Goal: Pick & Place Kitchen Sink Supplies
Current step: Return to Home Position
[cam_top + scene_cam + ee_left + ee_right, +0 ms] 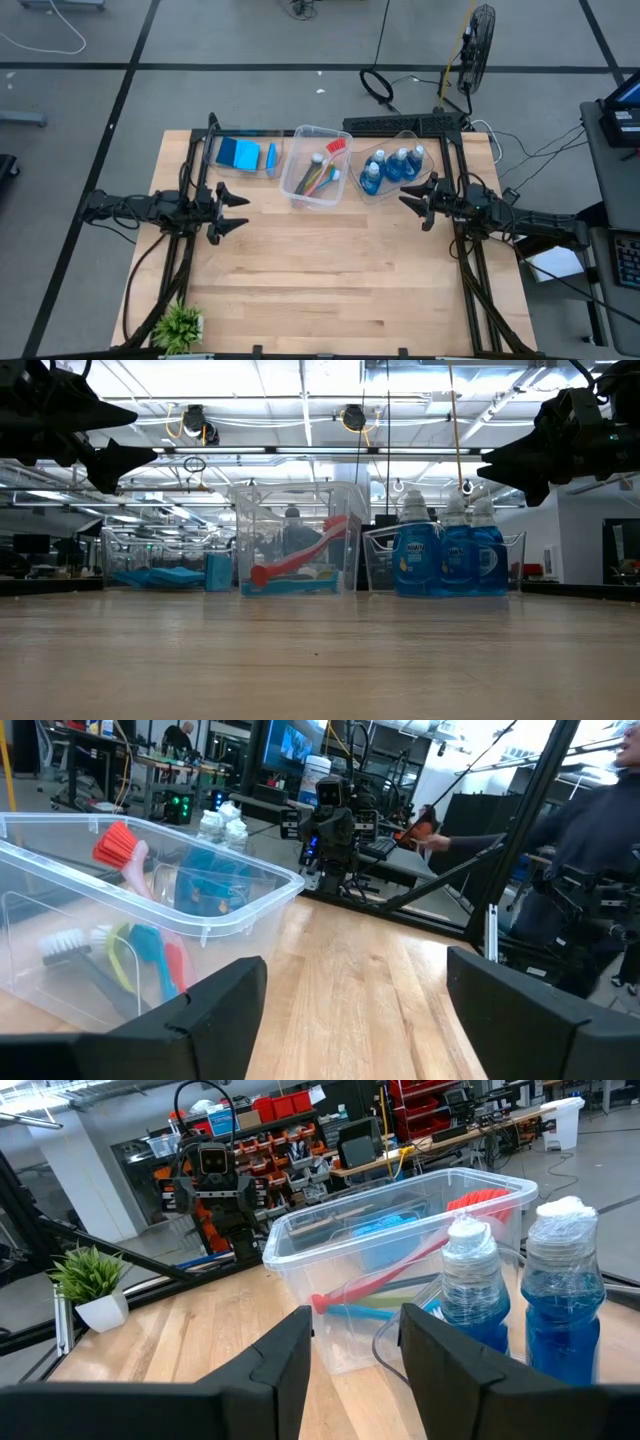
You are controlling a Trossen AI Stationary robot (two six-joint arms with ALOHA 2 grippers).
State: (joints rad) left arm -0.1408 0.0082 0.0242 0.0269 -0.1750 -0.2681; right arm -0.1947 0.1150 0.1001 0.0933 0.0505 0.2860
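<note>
Left gripper (244, 211): fingers spread, holding nothing, raised over the table (330, 280). Right gripper (413, 203): fingers likewise parted and empty, facing the left one across bare wood. Just beyond the left gripper, a clear bin (120, 550) holds the blue sponges (240, 153). Between the two grippers and a little further back, the middle bin (305, 133) holds the brushes (322, 172), the red head uppermost. Just beyond the right gripper, a third bin (375, 560) holds the bottles (393, 167). No supply lies loose on the table. Sorting appears complete; nothing seems left to do.
</note>
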